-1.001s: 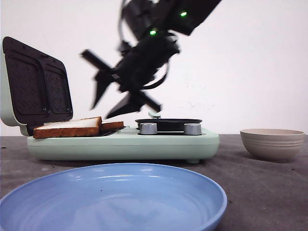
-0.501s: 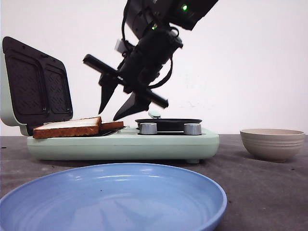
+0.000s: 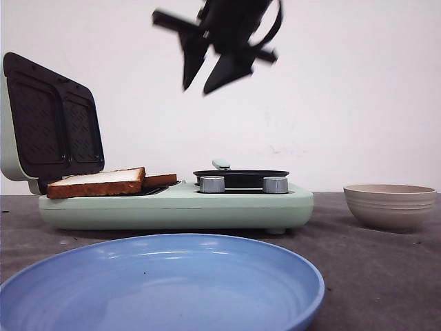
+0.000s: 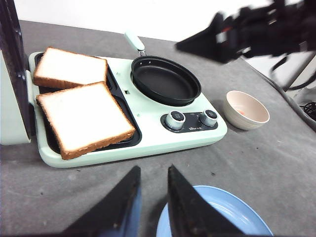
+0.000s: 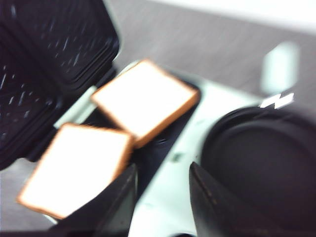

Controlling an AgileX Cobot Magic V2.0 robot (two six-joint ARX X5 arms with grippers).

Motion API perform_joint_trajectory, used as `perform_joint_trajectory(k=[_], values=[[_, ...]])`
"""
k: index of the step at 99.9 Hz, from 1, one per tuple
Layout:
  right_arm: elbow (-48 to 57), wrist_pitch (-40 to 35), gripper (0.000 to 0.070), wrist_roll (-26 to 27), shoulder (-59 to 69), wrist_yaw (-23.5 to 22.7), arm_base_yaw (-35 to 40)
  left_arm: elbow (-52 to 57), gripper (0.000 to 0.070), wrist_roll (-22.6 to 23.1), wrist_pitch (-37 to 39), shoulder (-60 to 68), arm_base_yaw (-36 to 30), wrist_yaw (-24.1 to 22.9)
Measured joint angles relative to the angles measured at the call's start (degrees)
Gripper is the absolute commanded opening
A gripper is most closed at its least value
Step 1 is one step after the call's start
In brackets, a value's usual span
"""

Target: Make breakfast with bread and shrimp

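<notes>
Two bread slices (image 4: 85, 117) (image 4: 70, 67) are lying side by side in the open maker (image 4: 148, 136), at nine o'clock from its pan (image 4: 165, 80). The right gripper (image 3: 210, 63) is hanging high above, jaws apart, holding nothing; the left gripper (image 4: 150, 202), also parted and empty, is hovering over the plate (image 4: 232, 217), with a bowl (image 4: 246, 109) showing a speck of shrimp (image 4: 242, 112) at three o'clock.

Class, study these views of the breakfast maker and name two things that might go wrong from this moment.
1. Both bread slices sit crooked, and the near one overhangs the grill plate edge, so closing the lid may pinch them unevenly.
2. The shrimp is a tiny piece deep in the bowl; the open right gripper might tip the bowl or miss the piece.
</notes>
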Motion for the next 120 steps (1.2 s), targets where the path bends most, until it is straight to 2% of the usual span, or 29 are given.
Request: perform_joint_trajectory(k=[5,17,41,65,82,100,120], values=[[0.0,-1.1,0.017,-1.7,-1.8,1.6,0.0,0.0,0.0041,0.0,0.0,0.0,0.0,-0.7],[0.0,-5.5,0.0,-5.1,-5.4,4.2,-0.3,0.0,0.0041,0.0,0.1,0.0,0.0,-1.1],[0.0,-14.4,0.0,-8.3,-11.0,4.3,-2.0,0.0,0.0041,0.0,0.2,0.0,0.0,-1.2],[0.0,-16.1,0.0,-8.7,-19.3,4.0,-2.8,0.0,0.0041,0.0,0.3,0.0,0.0,-2.7],[0.0,-17.8,0.0,-9.4,-24.1,2.3,-2.8,0.0,0.0041,0.0,0.6,0.0,0.0,-2.7],[-5.3,-16.4,0.0,-11.1,-30.7,-0.6,-3.0,0.0,0.0041,-0.5,2.1,0.0,0.0,-3.7],[-20.6,-9.3,0.0,-12.4,-42.4,-3.7,-3.0,0.0,0.0041,-0.7,2.7,0.0,0.0,-3.9]])
